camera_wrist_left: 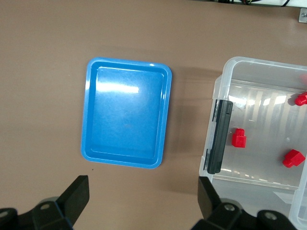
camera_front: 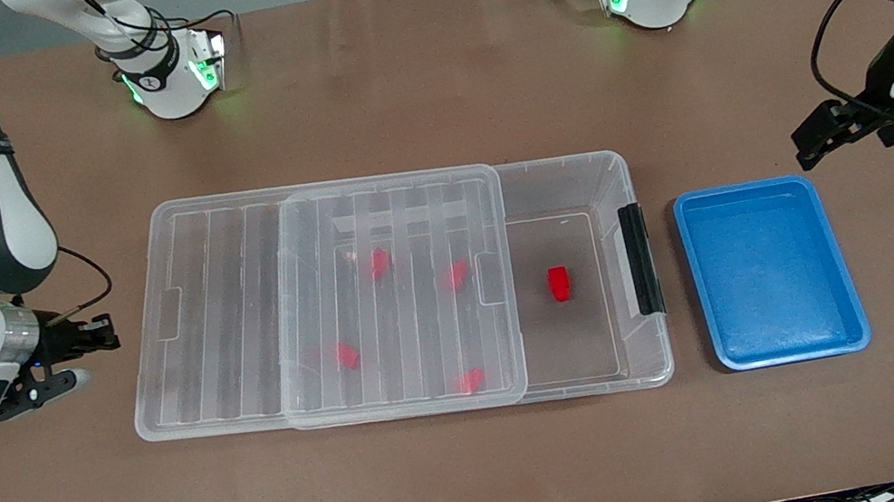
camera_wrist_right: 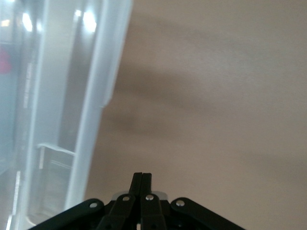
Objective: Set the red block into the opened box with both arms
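Black fingers, right gripper (camera_wrist_right: 142,184): pressed flat together with nothing between them, over bare table beside the box's end wall at the right arm's end.
Black fingers, left gripper (camera_wrist_left: 144,203): spread wide apart, empty, one finger (camera_wrist_left: 76,191) showing at each side of the left wrist view.
Right gripper in the front view (camera_front: 94,336): low over the brown table (camera_front: 488,483), just clear of the lid's overhanging end, touching neither lid nor box.
Left gripper in the front view (camera_front: 818,138): in the air over the table at the left arm's end, close to the blue tray's corner that lies farther from the front camera.
Red block (camera_front: 559,284): lying on the box floor in the uncovered part, near the black latch; in the left wrist view (camera_wrist_left: 238,138) its narrower nub points toward the top of the picture.
Other red blocks (camera_front: 380,263): four more inside the box, seen blurred through the lid, scattered across the covered part.
Box (camera_front: 612,167): clear rectangular bin, long side running between the two arms' ends of the table.
Lid (camera_front: 215,237): clear and ribbed, slid toward the right arm's end so it overhangs there and leaves the latch end open.
Black latch (camera_front: 640,258): on the box's end wall facing the tray; also plain in the left wrist view (camera_wrist_left: 219,136).
Blue tray (camera_front: 696,281): flat on the table just beside the latch end, apart from the box.
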`<state>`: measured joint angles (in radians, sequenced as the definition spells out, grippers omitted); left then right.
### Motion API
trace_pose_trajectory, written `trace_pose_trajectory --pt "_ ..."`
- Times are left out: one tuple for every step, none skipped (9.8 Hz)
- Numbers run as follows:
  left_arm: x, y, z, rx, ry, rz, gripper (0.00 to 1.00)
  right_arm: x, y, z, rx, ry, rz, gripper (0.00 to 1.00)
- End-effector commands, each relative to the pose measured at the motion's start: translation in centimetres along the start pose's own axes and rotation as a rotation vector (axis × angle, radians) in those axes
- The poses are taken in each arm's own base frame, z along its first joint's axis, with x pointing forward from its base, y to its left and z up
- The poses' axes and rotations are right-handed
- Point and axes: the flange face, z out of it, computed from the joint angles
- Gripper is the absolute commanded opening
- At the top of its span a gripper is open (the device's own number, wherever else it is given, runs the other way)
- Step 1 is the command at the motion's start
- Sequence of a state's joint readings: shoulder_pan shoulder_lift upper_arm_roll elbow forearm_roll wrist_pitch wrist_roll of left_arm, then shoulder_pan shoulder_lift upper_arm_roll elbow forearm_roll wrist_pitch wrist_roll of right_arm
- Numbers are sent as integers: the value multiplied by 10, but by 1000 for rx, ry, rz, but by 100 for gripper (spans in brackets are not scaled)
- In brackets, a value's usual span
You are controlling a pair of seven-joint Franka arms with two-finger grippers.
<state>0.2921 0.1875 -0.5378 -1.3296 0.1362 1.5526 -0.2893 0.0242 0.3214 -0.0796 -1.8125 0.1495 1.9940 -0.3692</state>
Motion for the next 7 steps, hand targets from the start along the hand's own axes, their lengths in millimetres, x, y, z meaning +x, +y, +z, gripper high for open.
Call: trace_pose_trajectory --pt "-15 0 2 14 -46 58 100 -1 -25 2 30 11 -30 0" --pt "-19 -1 5 22 -57 67 100 3 -35 4 62 21 -27 0" --pt "-26 -7 3 16 -63 72 100 8 -51 8 83 26 -41 0" --pt "-31 -22 2 -6 -72 65 100 13 -66 9 78 41 -55 0" --pt "-36 -32 0 -13 -74 100 100 18 -81 11 76 48 -72 0" --pt "-46 -39 1 -4 -83 120 100 22 -94 12 95 55 -67 0" --pt "-55 -41 -1 3 -86 118 100 25 -107 18 107 57 -65 0"
